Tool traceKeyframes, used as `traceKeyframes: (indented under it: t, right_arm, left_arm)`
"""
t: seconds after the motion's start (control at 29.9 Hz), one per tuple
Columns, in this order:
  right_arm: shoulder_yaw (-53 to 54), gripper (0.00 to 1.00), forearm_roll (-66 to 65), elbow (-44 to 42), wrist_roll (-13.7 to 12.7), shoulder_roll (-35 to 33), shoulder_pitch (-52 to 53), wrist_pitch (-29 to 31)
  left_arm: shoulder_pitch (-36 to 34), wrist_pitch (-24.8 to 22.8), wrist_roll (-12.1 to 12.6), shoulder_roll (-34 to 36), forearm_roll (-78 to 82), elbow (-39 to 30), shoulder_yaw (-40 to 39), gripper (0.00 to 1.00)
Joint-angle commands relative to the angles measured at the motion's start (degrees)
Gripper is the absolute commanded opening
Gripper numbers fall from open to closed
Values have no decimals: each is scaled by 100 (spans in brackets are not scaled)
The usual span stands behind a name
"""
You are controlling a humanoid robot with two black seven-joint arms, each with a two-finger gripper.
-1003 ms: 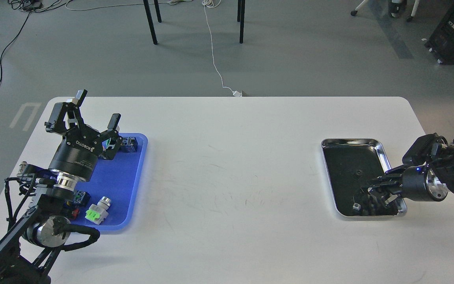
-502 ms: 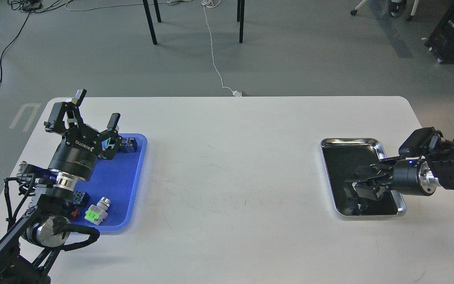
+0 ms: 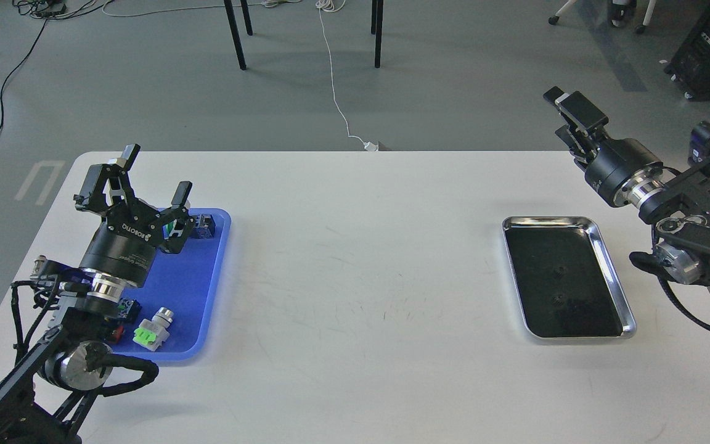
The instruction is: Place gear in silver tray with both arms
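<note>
The silver tray (image 3: 612,271) lies on the right of the white table; its dark bottom shows only two small dark spots, and I cannot make out a gear in it. My right gripper (image 3: 561,98) is raised high beyond the table's far right edge, well clear of the tray. It is seen side-on, so its fingers cannot be told apart. My left gripper (image 3: 155,176) is open and empty, hovering over the far end of the blue tray (image 3: 185,277) on the left.
The blue tray holds a green-and-white push button (image 3: 153,330), a small black-and-blue part (image 3: 204,225) at its far corner and another (image 3: 126,306) near my left wrist. Chair legs and cables are on the floor beyond the table.
My right gripper has risen out of the silver tray and swung up and back to the far right. My left gripper has shifted only slightly.
</note>
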Motion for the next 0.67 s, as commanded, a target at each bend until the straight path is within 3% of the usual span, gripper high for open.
traceKeyframes:
  t: [0.0, 0.1, 0.17, 0.27, 0.64]
  right_arm:
    - [722, 97, 1297, -12, 2, 344, -423, 51]
    - [986, 98, 1694, 15, 2, 573, -661, 409]
    - [1030, 99, 1747, -37, 2, 565, -801, 1215]
    - [1040, 99, 1783, -248, 2, 591, -942, 1957]
    - [1039, 99, 1686, -257, 2, 697, -1110, 2002]
  left_arm:
    - [-6, 65, 9, -160, 355, 54, 12, 98]
    - [-6, 135, 9, -257, 671, 80, 21, 98]
    - [-6, 258, 9, -257, 812, 80, 29, 98]
    - [-15, 381, 9, -257, 865, 80, 73, 98]
    - [-94, 619, -9, -222, 760, 54, -14, 98]
